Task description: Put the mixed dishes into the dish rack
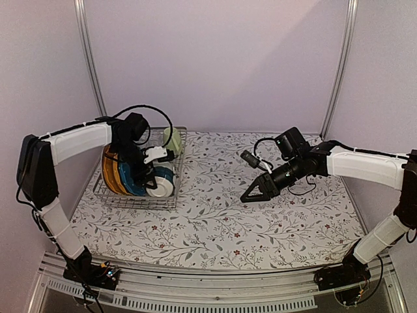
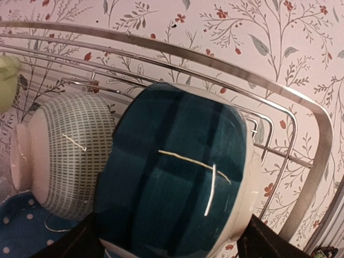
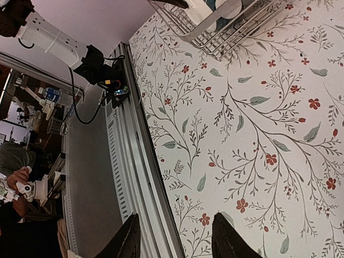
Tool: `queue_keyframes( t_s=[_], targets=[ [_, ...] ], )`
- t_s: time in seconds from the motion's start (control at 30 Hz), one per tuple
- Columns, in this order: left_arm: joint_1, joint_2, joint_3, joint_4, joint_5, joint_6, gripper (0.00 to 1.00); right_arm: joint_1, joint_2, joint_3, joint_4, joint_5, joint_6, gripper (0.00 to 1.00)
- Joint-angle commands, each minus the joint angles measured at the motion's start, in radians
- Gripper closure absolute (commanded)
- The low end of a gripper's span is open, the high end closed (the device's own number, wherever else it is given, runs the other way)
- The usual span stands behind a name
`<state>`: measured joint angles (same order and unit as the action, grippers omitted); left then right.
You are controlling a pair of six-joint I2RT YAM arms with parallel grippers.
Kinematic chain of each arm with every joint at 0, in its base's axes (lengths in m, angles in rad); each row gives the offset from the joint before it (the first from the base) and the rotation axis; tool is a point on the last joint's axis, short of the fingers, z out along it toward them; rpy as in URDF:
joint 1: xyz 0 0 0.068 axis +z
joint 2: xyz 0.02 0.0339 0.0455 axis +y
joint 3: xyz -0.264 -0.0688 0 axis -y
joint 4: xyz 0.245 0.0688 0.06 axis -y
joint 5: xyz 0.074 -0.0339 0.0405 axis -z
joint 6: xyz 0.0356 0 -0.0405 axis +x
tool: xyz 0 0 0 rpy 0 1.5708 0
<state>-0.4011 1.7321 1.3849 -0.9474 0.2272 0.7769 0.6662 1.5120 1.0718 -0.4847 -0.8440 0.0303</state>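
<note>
The silver wire dish rack (image 1: 109, 193) stands at the table's left. Standing on edge in it are a yellow plate (image 1: 109, 171) and a blue dotted plate (image 1: 128, 180), with a pale yellow-green mug (image 1: 172, 139) at the far end. A teal bowl with a white rim (image 2: 177, 183) leans on its side in the rack next to a second bowl with a dashed outside (image 2: 70, 156). My left gripper (image 1: 151, 175) is open, its fingers on either side of the teal bowl, with a sliver of tablecloth showing beside the right finger (image 2: 271, 242). My right gripper (image 1: 256, 192) hangs open and empty over the cloth.
The rack's rim (image 2: 226, 62) curves around the bowls, and the blue dotted plate (image 2: 16, 228) lies close to the left of them. The floral tablecloth (image 1: 260, 228) covers the table. In the right wrist view, the table's metal front rail (image 3: 134, 161) runs beside my right gripper (image 3: 177, 236).
</note>
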Motion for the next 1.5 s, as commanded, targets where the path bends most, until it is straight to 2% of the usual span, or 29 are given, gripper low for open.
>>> queue_keyframes(
  t_s=[0.0, 0.73, 0.83, 1.47],
  targets=[
    [-0.002, -0.015, 0.03, 0.034, -0.018, -0.006, 0.17, -0.005, 0.017, -0.011, 0.011, -0.007, -0.003, 0.55],
    [0.0, -0.023, 0.035, 0.068, -0.063, 0.001, 0.09, -0.005, 0.031, -0.01, 0.011, -0.008, -0.003, 0.56],
    [0.0, -0.022, 0.033, 0.068, -0.066, 0.005, 0.0, -0.005, 0.033, -0.01, 0.01, -0.006, -0.003, 0.56],
    [0.014, -0.019, 0.063, 0.094, -0.046, -0.022, 0.0, -0.004, 0.037, -0.013, 0.009, 0.003, -0.001, 0.57]
  ],
)
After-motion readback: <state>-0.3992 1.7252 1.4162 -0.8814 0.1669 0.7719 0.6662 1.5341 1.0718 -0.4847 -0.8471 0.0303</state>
